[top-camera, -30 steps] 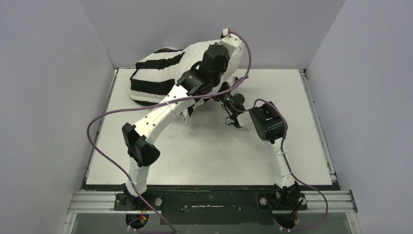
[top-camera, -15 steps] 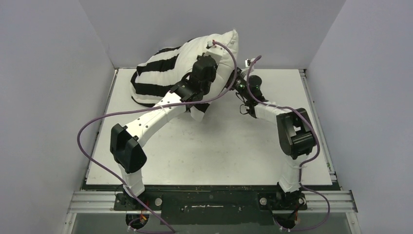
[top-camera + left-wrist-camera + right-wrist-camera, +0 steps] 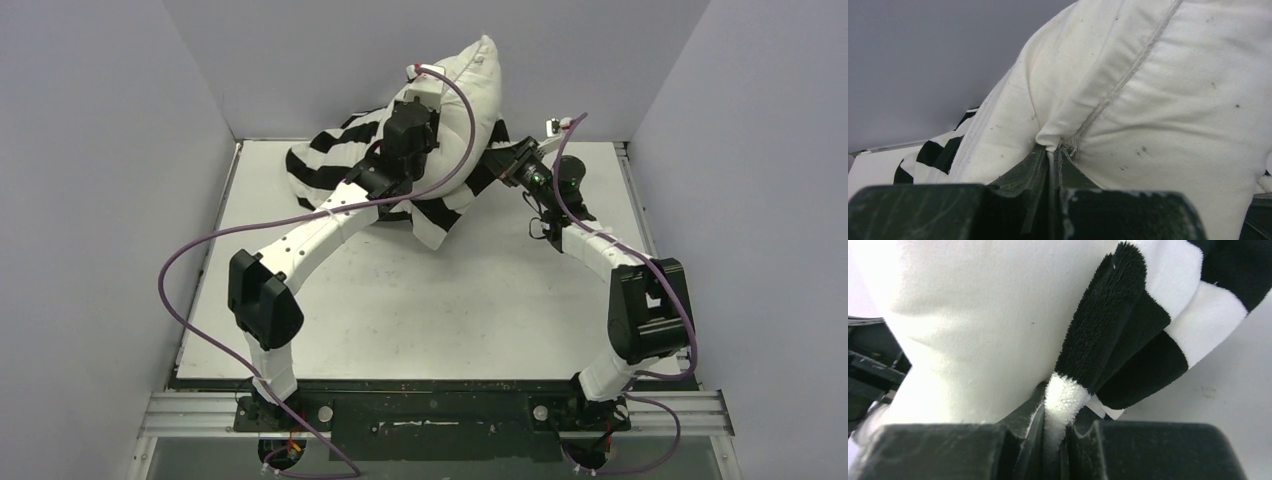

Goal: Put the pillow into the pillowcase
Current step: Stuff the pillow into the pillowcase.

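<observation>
The white table (image 3: 400, 300) lies flat and smooth below both my claws. The pillow (image 3: 1158, 100) is the biggest soft thing here: plump, off-white and coarse-woven, with a raised seam along its edge. Its long axis slants up off the far side of the table. The bare end points up towards the back wall above my left claw, and the lower end is sunk in the pillowcase. The pillowcase (image 3: 330, 165) is thin, fleecy cloth in broad black and white stripes. It wraps the pillow's lower part, below and to the left of my left claw, and bunches just ahead of my right claw. My left claw (image 3: 1053, 156) is pinched closed on the pillow's seam. My right claw (image 3: 1060, 407) is pinched closed on a fuzzy white fold of the pillowcase's edge, with the pillow against it on the left.
</observation>
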Available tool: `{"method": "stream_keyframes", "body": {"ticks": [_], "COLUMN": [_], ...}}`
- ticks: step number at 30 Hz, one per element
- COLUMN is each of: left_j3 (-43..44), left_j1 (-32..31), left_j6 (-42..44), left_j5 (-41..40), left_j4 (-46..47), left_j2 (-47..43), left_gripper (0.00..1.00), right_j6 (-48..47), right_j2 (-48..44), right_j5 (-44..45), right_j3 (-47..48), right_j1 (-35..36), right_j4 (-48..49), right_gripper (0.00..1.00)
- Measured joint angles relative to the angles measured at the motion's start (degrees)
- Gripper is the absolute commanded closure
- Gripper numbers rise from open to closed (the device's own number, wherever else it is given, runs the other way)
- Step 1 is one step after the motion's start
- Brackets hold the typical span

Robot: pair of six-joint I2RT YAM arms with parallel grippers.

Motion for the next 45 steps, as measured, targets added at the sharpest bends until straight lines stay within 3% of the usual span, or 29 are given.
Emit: {"method": "stream_keyframes", "body": {"ticks": [7, 12, 13, 16, 17, 24, 27, 32, 35, 39, 42, 45], "left_j3": [7.6, 6.5, 6.1, 5.9, 7.1, 18.8, 13.6, -1.7, -6.4, -12.6, -16.5, -19.3], "left_j1": [0.0, 0.1, -0.2, -2.5, -3.8, -12.5, -9.1, 4.0, 9.1, 12.0, 12.5, 12.5], "left_j6": [0.3, -1.1, -1.2, -1.5, -1.4, -5.1, -8.3, -13.9, -15.4, -17.3, -18.0, -17.5], "left_j5": [-2.3, -3.4, -2.9, 1.4, 3.7, 21.5, 25.8, 26.2, 25.9, 33.9, 39.3, 42.7], "left_j4": [-0.1, 0.9, 0.7, -1.8, -3.6, -19.3, -22.5, -22.5, -21.1, -17.9, -16.0, -15.5], "left_j2": [3.5, 2.3, 1.9, 0.1, -0.3, -3.8, -11.2, -25.0, -26.7, -24.4, -22.0, -21.1], "left_gripper": [1.00, 1.00, 0.97, 0.60, 0.52, 0.45, 0.48, 0.53, 0.49, 0.45, 0.42, 0.40], "right_j6": [5.0, -2.0, -3.8, -7.1, -7.2, -8.0, -8.4, -9.7, -11.9, -16.0, -19.0, -22.9], "right_j2": [1.6, 0.0, -0.9, -3.2, -3.7, -7.3, -9.8, -15.6, -18.7, -20.9, -21.3, -20.9], "right_j5": [-6.7, -8.6, -8.5, -7.9, -7.7, -6.3, -6.8, -7.8, -7.6, -6.2, -4.9, -2.5], "right_j3": [7.2, 11.5, 11.5, 10.7, 10.2, 9.0, 8.3, 1.2, -5.5, -11.7, -15.4, -15.5], "right_j1": [-2.0, -2.4, -2.4, -2.5, -2.7, -4.4, -5.0, -5.0, -5.0, -5.6, -5.2, -2.9], "right_j4": [2.3, -5.4, -7.9, -12.7, -13.0, -16.0, -16.0, -15.1, -15.8, -18.9, -21.1, -26.3], "right_gripper": [1.00, 1.00, 1.00, 1.00, 1.00, 1.00, 1.00, 1.00, 1.00, 0.99, 0.88, 0.57]}}
